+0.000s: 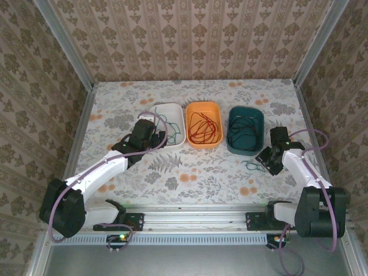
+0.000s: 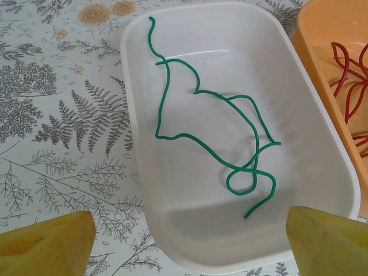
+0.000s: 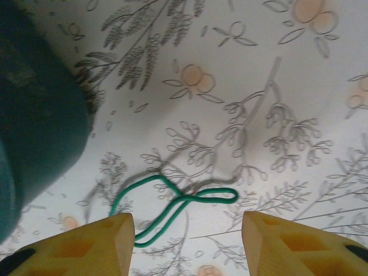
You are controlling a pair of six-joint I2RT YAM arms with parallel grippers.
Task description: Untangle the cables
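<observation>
The right gripper [image 3: 187, 247] hangs low over the table [image 3: 299, 75], toward its near right corner. Its jaws are partly open and hold nothing. A short cable [image 3: 183, 201], green, lies flat on the table just in front of the fingers, a bit closer to the left finger. Its long way runs sideways, across the gap between the fingers. The right arm is much nearer to it than the left, so I think this arm should go down and grab it.

Just past it sits the teal bin [image 3: 34, 126] with dark cables [image 1: 246, 137] inside. The left gripper [image 2: 187, 247] is wide open and empty over the near end of the white bin [image 2: 310, 172], where a long cable [image 2: 207, 94] lies in loops. Red cables [image 1: 202, 127] lie in the orange bin [image 2: 328, 23] between them.
</observation>
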